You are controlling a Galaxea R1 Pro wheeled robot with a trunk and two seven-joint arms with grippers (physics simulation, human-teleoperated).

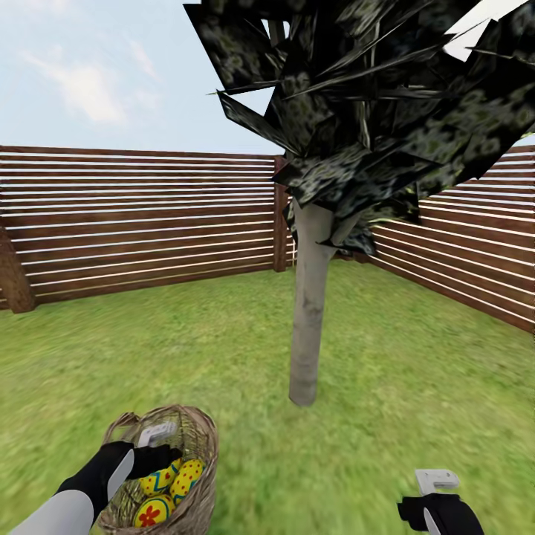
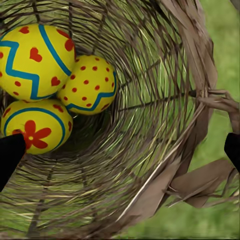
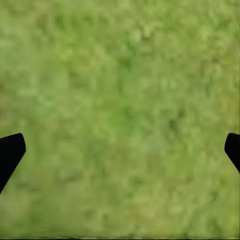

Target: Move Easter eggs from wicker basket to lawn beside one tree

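Down at the mouth of the wicker basket (image 1: 195, 475), the left gripper (image 1: 157, 455) hangs just over the eggs. In the left wrist view its two black fingertips (image 2: 10, 155) sit far apart, one near each side of the picture, so the jaws are wide open. They hold nothing and do not touch an egg. One tip is just beside the flower egg (image 2: 35, 126), but I cannot tell if it touches the basket wall.

All three Easter eggs (image 2: 50, 85) lie together at the bottom of the basket, pressed against each other. Each one is yellow. One has a blue zigzag and red hearts (image 2: 32, 60). One has red dots and a blue wavy line (image 2: 90, 85). One has a big red flower inside a blue ring.

The basket is brown and woven with gaps, and green shows through. It stands on the lawn (image 1: 409, 386), near the tree (image 1: 308, 319) with the pale trunk and dark leaves. A brown fence (image 1: 141, 215) runs behind.

The right gripper (image 1: 435, 487) hangs over bare grass, well apart from the basket. Its black fingertips (image 3: 10, 152) are far apart too, so it is open and empty.
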